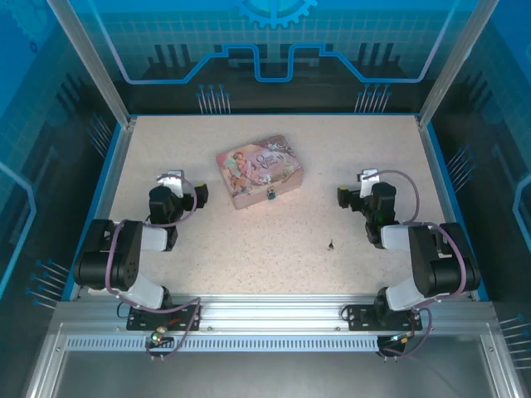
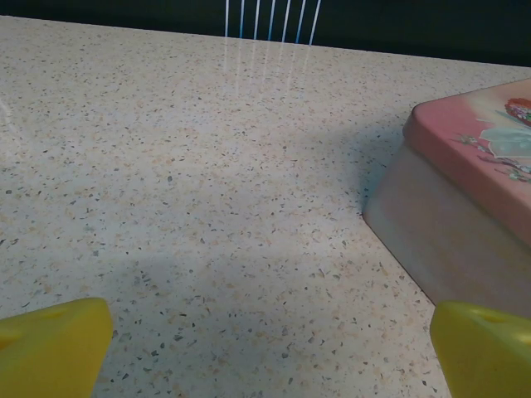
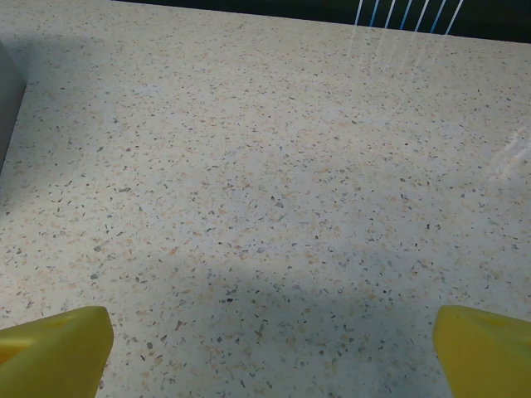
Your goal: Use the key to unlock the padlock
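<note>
The right gripper (image 3: 267, 355) hangs low over the speckled table (image 3: 274, 166), its yellow fingers (image 3: 51, 348) spread wide with nothing between them. The left gripper (image 2: 267, 352) is spread and empty too, and the pink tin (image 2: 469, 191) stands just off to its right. From above, the key (image 1: 330, 245) lies flat on bare tabletop near the right arm, closer to the table's near edge than that gripper is. The padlock (image 1: 270, 196) sits at the tin's near side, touching it or just beside it. The step in hand looks to be fetching the key. The right arm would do best to draw back over it, come straight down with the fingers straddling the sliver, and close gently, since so thin a piece may skid away.
</note>
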